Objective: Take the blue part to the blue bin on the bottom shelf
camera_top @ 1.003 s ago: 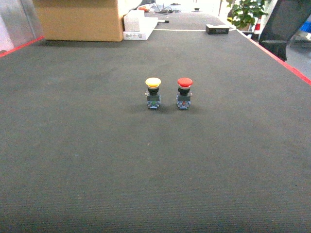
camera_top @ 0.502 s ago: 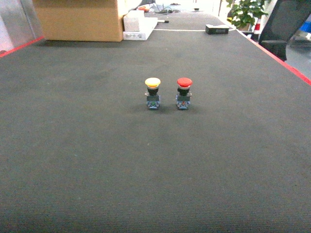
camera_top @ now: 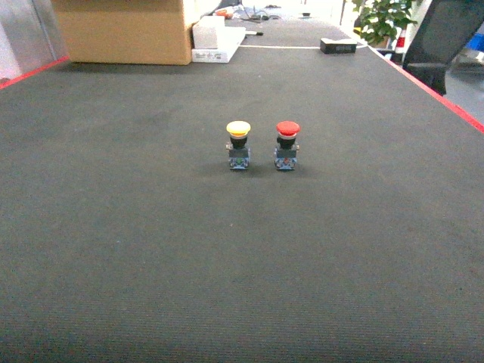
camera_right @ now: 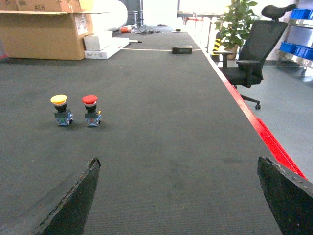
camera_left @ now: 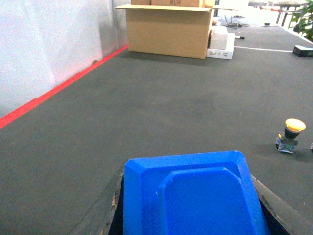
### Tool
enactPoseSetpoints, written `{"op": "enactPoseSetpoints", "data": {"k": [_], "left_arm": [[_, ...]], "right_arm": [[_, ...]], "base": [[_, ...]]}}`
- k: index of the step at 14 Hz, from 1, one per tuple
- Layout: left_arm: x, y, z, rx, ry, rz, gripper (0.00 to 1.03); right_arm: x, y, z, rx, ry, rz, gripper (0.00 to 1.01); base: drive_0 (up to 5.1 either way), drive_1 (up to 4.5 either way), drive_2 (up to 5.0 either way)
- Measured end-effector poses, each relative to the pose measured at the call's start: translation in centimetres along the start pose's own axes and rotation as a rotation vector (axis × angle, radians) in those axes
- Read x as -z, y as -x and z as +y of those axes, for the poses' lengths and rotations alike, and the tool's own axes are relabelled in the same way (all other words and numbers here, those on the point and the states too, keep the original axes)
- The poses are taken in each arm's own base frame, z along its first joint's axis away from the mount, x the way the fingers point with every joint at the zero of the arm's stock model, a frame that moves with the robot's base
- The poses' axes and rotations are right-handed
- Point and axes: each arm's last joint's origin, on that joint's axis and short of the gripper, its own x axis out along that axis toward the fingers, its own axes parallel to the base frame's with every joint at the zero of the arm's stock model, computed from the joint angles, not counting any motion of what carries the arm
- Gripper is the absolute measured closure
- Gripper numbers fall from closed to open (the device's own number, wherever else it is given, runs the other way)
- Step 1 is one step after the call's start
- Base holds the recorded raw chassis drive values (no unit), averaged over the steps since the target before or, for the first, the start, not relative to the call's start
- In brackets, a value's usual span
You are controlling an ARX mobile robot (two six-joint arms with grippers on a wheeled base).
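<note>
The left tool [camera_left: 188, 215] is closed on the blue part [camera_left: 190, 193], a moulded blue plastic piece with a raised centre that fills the lower middle of the left wrist view; the dark fingers [camera_left: 100, 215] show only as slivers at either side of it, pressed against its edges. The part sits clear of the counter [camera_left: 146, 112], a broad dark grey mat surface. Ahead of this tool and off to its right stands a yellow push button [camera_left: 292, 134], upright on its small base. Further ahead, a cardboard box [camera_left: 168, 29] rests at the far end of the counter, with a white box [camera_left: 221, 44] just beside it.

The right tool [camera_right: 178, 196] is wide open and holds nothing; its two dark fingers [camera_right: 73, 200] frame bare counter between them. Ahead of it and to its left, the yellow push button and a red push button [camera_right: 91, 110] stand side by side, near each other but apart. Beyond the counter's right edge is a black office chair [camera_right: 257, 46] with a potted plant [camera_right: 234, 19] behind it.

In the head view neither tool appears.
</note>
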Motion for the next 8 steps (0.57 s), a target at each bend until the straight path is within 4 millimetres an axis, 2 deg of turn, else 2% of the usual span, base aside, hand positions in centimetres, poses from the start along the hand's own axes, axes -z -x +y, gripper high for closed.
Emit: {"op": "enactPoseSetpoints", "data": {"k": [8], "left_arm": [[0.0, 0.0, 0.0, -0.001, -0.001, 0.0, 0.58]], "right_arm": [[0.0, 0.0, 0.0, 0.0, 0.0, 0.0, 0.03]], "base": [[0.0, 0.0, 0.0]]}}
